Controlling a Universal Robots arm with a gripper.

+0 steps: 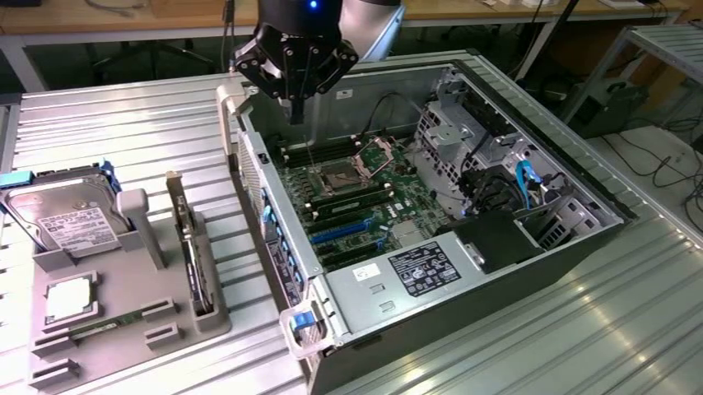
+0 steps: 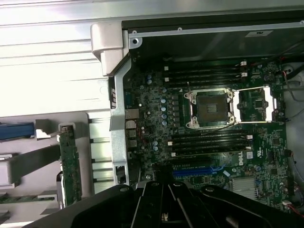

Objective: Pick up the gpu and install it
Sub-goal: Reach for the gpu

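Room: wooden desks (image 1: 99, 15) along the back, dark cables (image 1: 670, 164) on the floor at the exterior view's right.
Table (image 1: 132, 123): ribbed, pale, shiny metal under everything.
Computer case (image 1: 439, 333): open, lying on its side, motherboard (image 1: 363, 197) facing up.
Holder (image 1: 110, 329): grey, on the exterior view's left, beside the case.
Gpu (image 1: 193, 263): on edge in a holder slot, near the hard drive (image 1: 66, 222), well apart from me.
My gripper (image 1: 296, 113): fingers pressed together, holding nothing, hanging above the case's rear edge.
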